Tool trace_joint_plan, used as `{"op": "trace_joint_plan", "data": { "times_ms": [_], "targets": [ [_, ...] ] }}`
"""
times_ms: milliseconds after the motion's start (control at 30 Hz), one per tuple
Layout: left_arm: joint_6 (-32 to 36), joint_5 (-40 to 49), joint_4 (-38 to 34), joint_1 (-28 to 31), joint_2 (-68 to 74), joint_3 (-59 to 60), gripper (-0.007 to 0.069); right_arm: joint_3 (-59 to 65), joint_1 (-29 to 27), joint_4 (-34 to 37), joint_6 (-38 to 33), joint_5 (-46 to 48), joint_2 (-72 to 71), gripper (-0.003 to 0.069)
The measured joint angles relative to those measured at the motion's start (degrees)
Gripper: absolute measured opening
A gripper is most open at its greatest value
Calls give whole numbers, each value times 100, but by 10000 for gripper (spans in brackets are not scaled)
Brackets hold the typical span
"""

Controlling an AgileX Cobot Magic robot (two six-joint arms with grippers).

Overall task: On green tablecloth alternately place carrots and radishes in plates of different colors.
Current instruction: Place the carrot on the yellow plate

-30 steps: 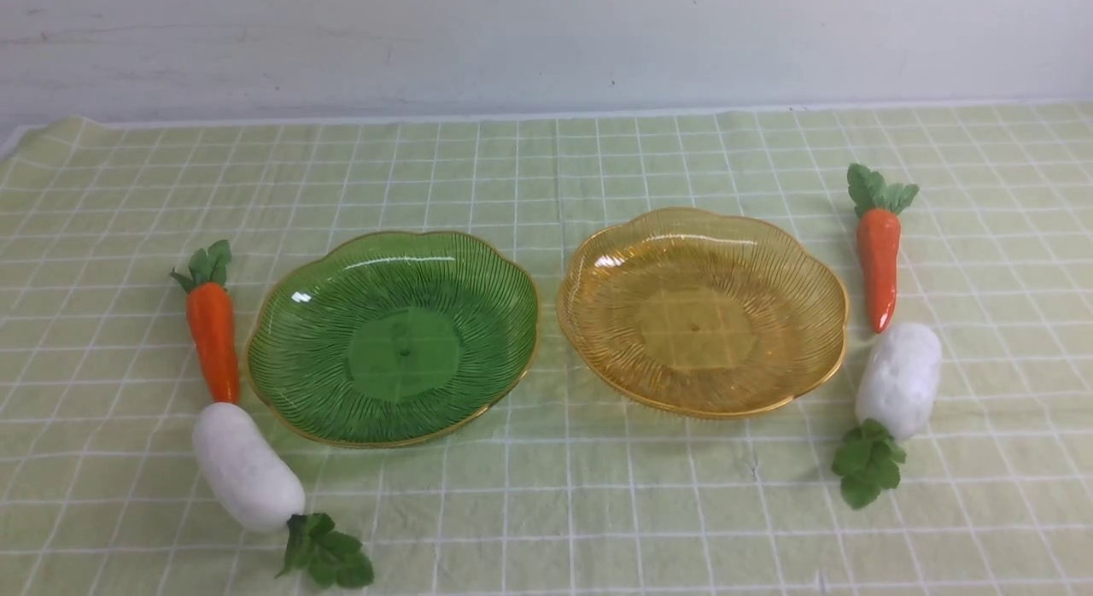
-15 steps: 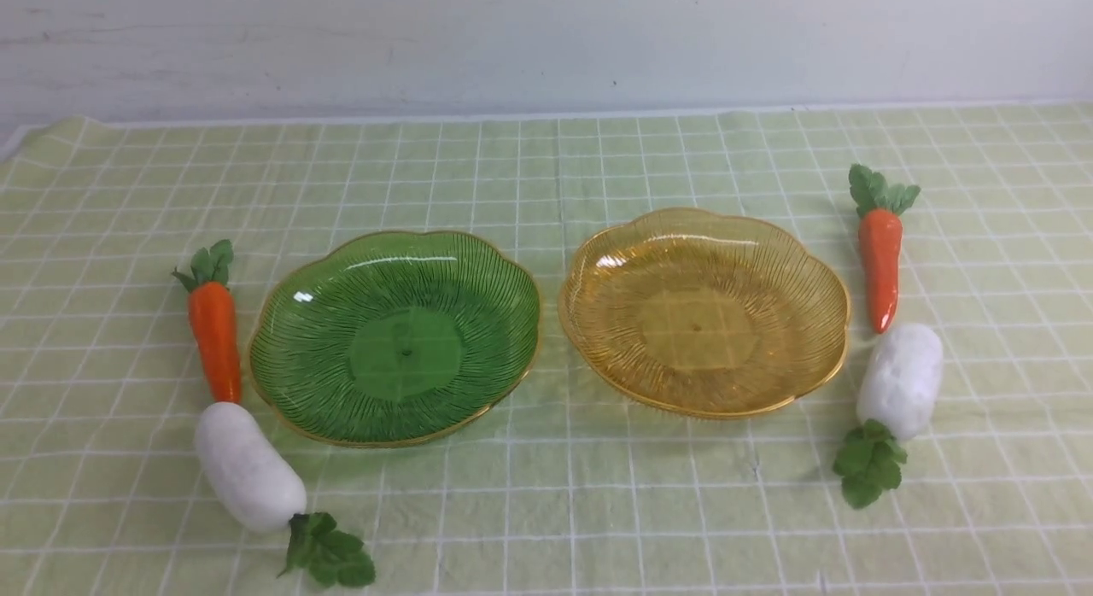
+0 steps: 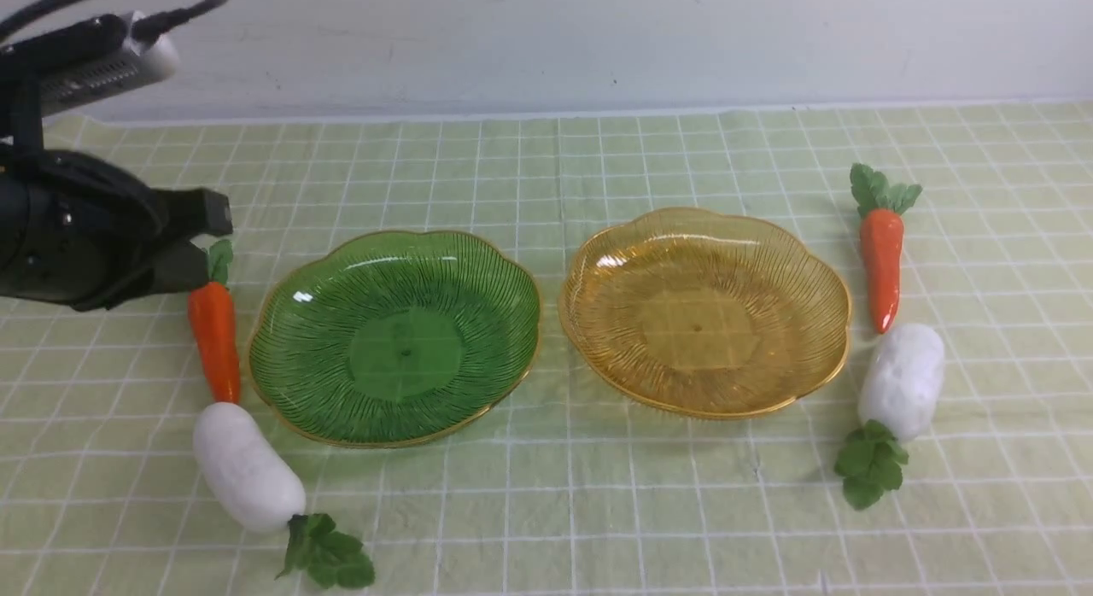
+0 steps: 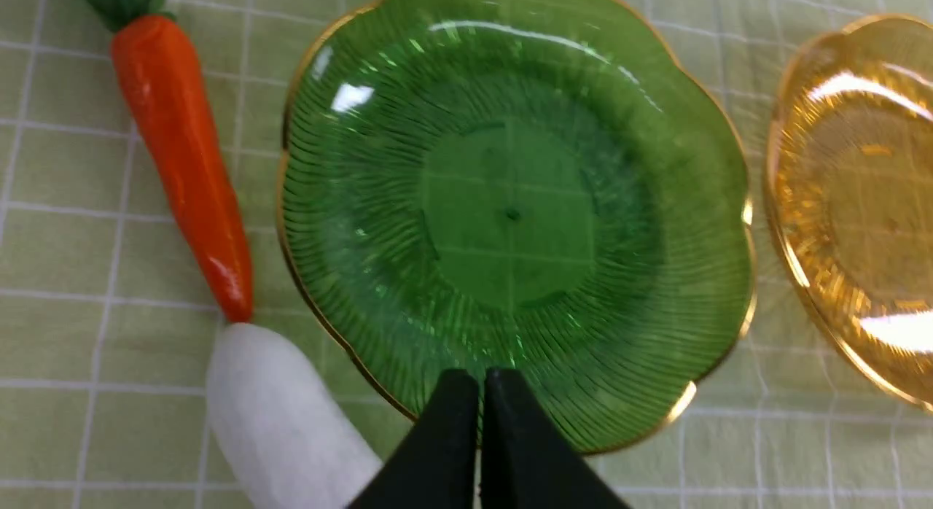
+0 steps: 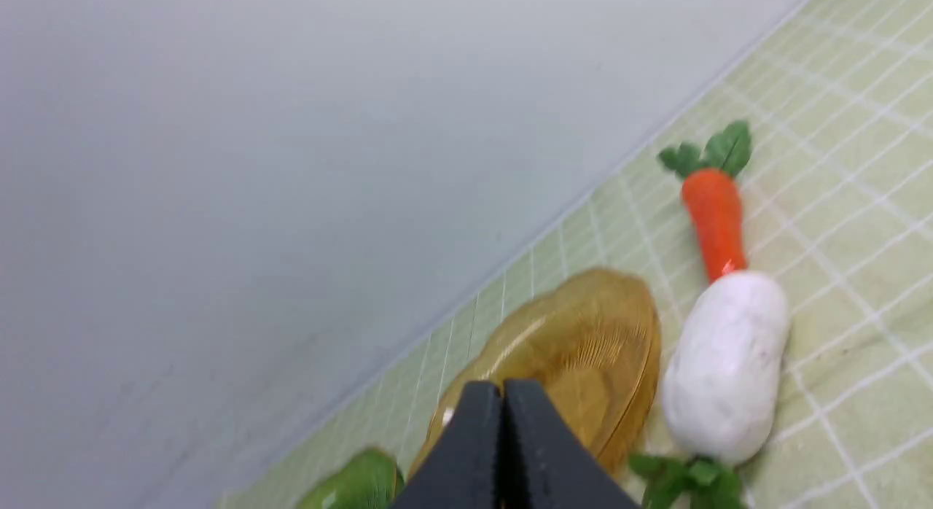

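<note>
A matt, slightly wrinkled cloth tablecloth [image 3: 598,511] is spread under the green plate [image 3: 393,263]. The green plate and the amber plate [image 3: 704,237] just beside it are shown as translucent ribbed plastic, glossy with bright glints and gold-edged rims. The two carrots [image 3: 213,340] [image 3: 881,267] are finished smooth and shiny, while the two radishes [image 3: 246,468] [image 3: 903,381] look chalky, matt and faintly rough.

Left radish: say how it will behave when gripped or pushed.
The left radish looks matte, so it probably grips without slipping. Rounded and lying on its side, it may roll if pushed sideways. Its leaf tuft looks floppy.
</note>
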Motion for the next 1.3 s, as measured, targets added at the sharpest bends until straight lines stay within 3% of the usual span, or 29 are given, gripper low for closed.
{"op": "trace_joint_plan", "data": {
  "times_ms": [33, 167, 333, 467, 667, 733, 767, 833, 900, 1000, 1100, 1300],
  "targets": [
    [0, 0, 0, 0, 35, 0, -5, 0, 0, 0, 0, 0, 0, -15],
    [113, -5, -378, 693, 779, -609, -4, -1418, 6, -1026, -127, 1421, 1167, -15],
    [715, -380, -495, 1002, 1627, -1005, -4, -2729, 6, -1937, -245, 2659, 2595, -15],
    [1170, -690, -606, 1013, 2287, -1238, 19, -3107, 6, -2096, -510, 2848, 3128, -15],
    [1338, -873, -705, 1013, 3339, -1673, 166, -3181, 6, -2012, -815, 2863, 3517, -15],
    [1345, -971, -709, 1013, 3777, -1783, 294, -3181, 6, -1991, -880, 2863, 3528, -15],
    [1345, -975, -709, 1013, 3807, -1791, 303, -3181, 6, -1991, -880, 2863, 3528, -15],
    [1345, -1086, -709, 1013, 4171, -1809, 428, -3181, 6, -1991, -917, 2863, 3528, -15],
    [1345, -1097, -709, 1013, 4369, -1811, 479, -3211, 6, -2091, -923, 2871, 3532, -15],
    [1354, -1103, -664, 1013, 4451, -1835, 454, -3463, 6, -2331, -839, 2998, 3698, -15],
    [1366, -1046, -421, 1013, 4426, -1856, 266, -4054, 6, -2696, -614, 3247, 4243, -15],
    [1319, -864, 47, 1013, 3944, -2215, 283, -4897, 6, -3071, -437, 3574, 5409, -15]
  ]
}}
